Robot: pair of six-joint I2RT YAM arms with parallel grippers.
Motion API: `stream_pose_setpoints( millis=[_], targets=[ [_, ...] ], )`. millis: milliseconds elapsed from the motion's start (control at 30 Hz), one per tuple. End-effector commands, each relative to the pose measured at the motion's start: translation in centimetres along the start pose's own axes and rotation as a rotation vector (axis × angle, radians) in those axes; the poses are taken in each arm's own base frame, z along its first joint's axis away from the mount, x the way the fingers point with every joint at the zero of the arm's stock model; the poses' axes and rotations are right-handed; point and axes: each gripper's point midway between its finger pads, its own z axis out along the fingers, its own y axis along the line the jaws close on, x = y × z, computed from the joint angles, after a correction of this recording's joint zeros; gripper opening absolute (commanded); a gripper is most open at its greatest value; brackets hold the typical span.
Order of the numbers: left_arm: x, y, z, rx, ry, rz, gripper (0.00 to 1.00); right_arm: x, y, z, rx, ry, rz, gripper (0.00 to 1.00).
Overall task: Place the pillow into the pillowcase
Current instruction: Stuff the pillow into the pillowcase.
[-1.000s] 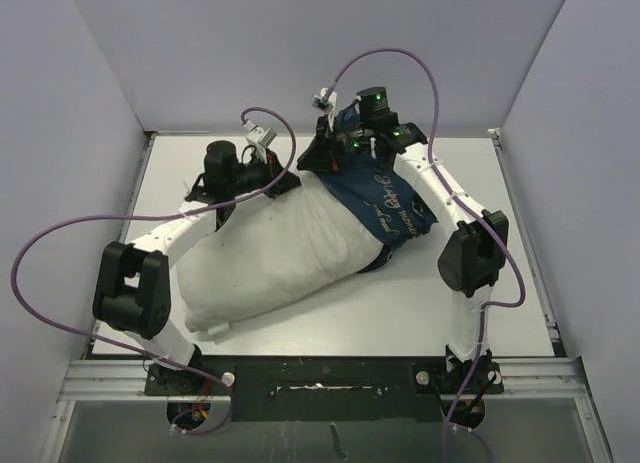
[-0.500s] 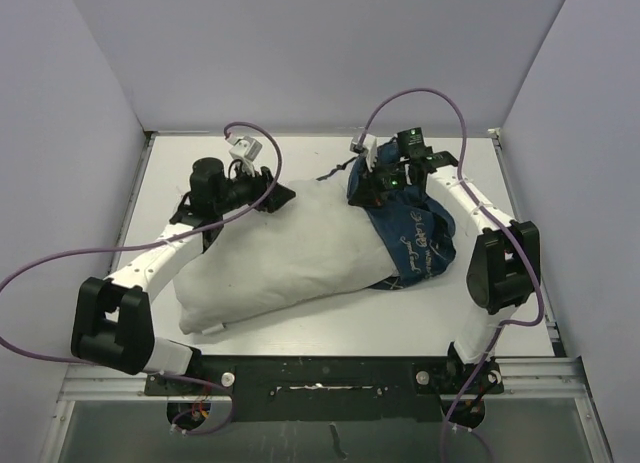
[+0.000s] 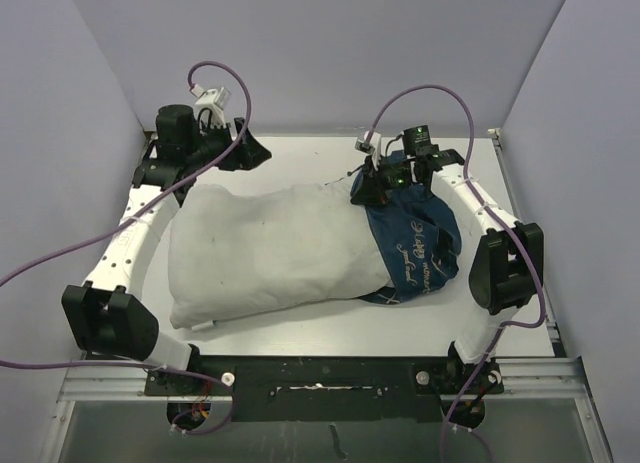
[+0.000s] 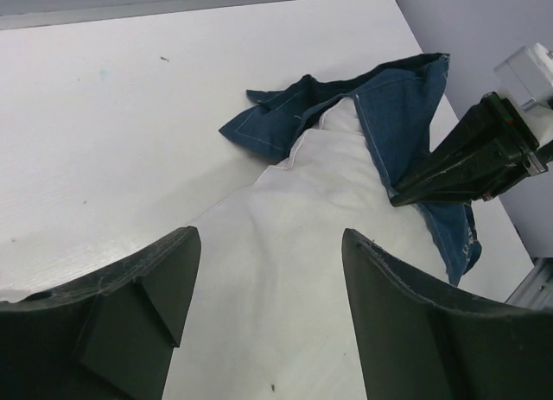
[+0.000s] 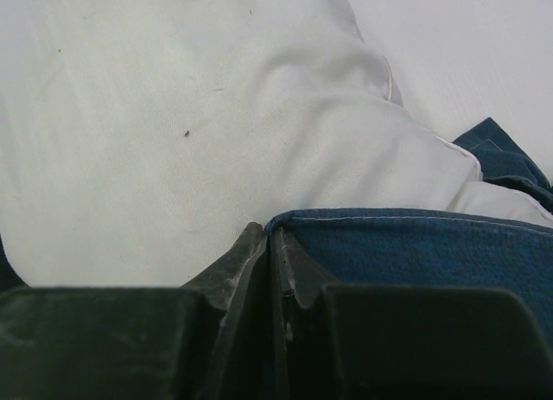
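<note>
Navy pillowcase (image 3: 415,245) hem pinched by right claw (image 5: 270,233) — left claw (image 4: 270,243) spread.

I see bare table (image 3: 310,161) open across the upper middle of the top view; the pillow (image 3: 270,248) and pillowcase (image 3: 415,251) block the centre.

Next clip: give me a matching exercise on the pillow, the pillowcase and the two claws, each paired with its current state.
Column one:
1. pillow
2. pillowcase
3. left claw
4. right claw

Column two:
A. shut on the navy fabric's edge
B. open, gripping nothing
C. white, mostly uncovered
D. navy, covering only one end of the cushion

Pairs: 1-C, 2-D, 3-B, 4-A
</note>
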Motion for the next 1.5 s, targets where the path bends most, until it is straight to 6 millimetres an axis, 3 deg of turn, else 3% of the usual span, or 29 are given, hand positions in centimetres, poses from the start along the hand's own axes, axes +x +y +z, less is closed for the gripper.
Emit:
stream_pose_setpoints(
  millis=[0,167,367,400,600,667,733,933,1100,1200,1300,1400,1467],
  targets=[
    [2.3,-0.2,1.1,0.017,0.135,-0.024,0.65,-3.0,1.7,-1.1,-0.066,-0.081,-0.056,0.04],
    [4.7,-2.1,4.5,0.13,0.19,0.19,0.7,-3.3,1.7,-1.2,-0.062,-0.086,-0.062,0.04],
    [9.2,-2.2,8.6,0.231,0.334,0.177,0.71,-4.9,2.0,-1.7,-0.056,-0.125,-0.047,0.04],
    [10.4,-2.3,9.1,0.26,0.377,0.151,0.66,-5.3,1.9,-1.7,-0.055,-0.137,-0.04,0.03],
    [14.1,-4.7,9.3,0.388,0.538,-0.109,0.14,-7.3,1.6,-1.8,-0.047,-0.198,0.019,0.02],
    [14.9,-6.7,8.9,0.468,0.55,-0.144,0.01,-7.8,1.4,-1.8,-0.047,-0.206,0.045,0.01],
    [15.5,-8.8,8.6,0.55,0.533,-0.169,0.0,-8.7,1.2,-2.1,-0.044,-0.219,0.062,0.0],
    [12.9,-14.8,8.4,0.821,0.239,-0.065,0.0,-13.4,1.2,-2.9,-0.039,-0.295,0.077,0.0],
    [8.8,-16.2,8.5,0.888,0.093,0.007,0.0,-16.0,4.4,-2.2,-0.11,-0.318,-0.012,0.0],
    [5.7,-16.1,8.1,0.883,-0.019,0.048,0.0,-15.1,5.0,-2.3,-0.147,-0.327,0.027,0.0],
    [3.9,-15.4,8.1,0.843,-0.122,0.079,0.0,-11.3,1.9,-3.4,-0.043,-0.285,0.097,0.0],
    [5.5,-13.4,10.0,0.751,-0.091,0.089,0.0,-7.0,-2.2,-5.7,0.116,-0.2,0.095,0.03],
    [8.0,-11.5,11.6,0.668,-0.009,0.081,0.0,-4.6,-3.5,-7.1,0.16,-0.143,0.083,0.05]
  ],
)
